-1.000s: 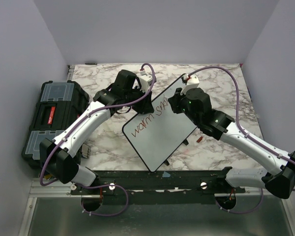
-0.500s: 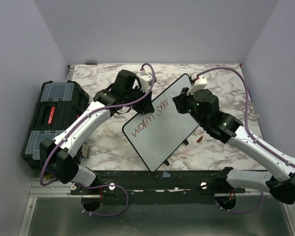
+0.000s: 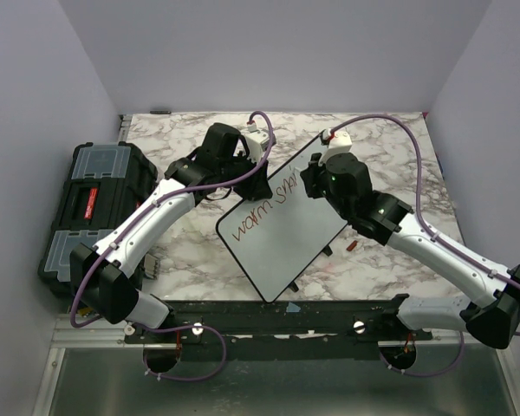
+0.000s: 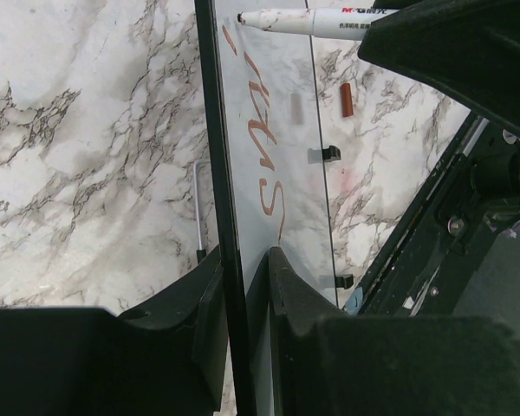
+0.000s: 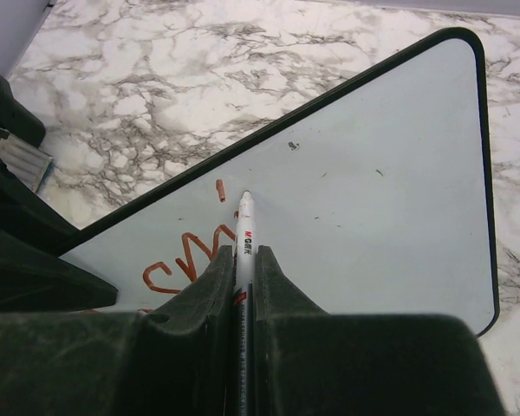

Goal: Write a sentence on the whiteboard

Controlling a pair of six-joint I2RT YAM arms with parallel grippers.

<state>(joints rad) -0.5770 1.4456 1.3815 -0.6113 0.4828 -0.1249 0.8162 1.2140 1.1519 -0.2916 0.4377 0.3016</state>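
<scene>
On the marble counter [image 3: 381, 147] the whiteboard [image 3: 286, 243] lies turned on a diagonal, one corner pointing at the arm bases. The left fingers [image 4: 290, 295] are clenched on its black rim along the far left edge, one on each side of it. The right fingers [image 5: 215, 282] grasp a white marker [image 5: 243, 227], its tip pointing down at the board's upper half.

The sentence [image 3: 262, 211] runs in red along that same edge. It reads "warm" and then the start of a second word, roughly "smi". The last strokes are too small to read surely. A short separate red stroke sits just beside the marker tip. The tip seems to touch the surface, though the wrist view does not settle it.

Compared with half a second ago, the right wrist has swung back to the left, toward the written letters, and its elbow has drawn in from the right edge. The left arm and the board have not moved.

A black toolbox [image 3: 95, 204] stands off the counter's left side. A small red cap [image 3: 351, 246] lies on the marble just beside the board's right edge.
</scene>
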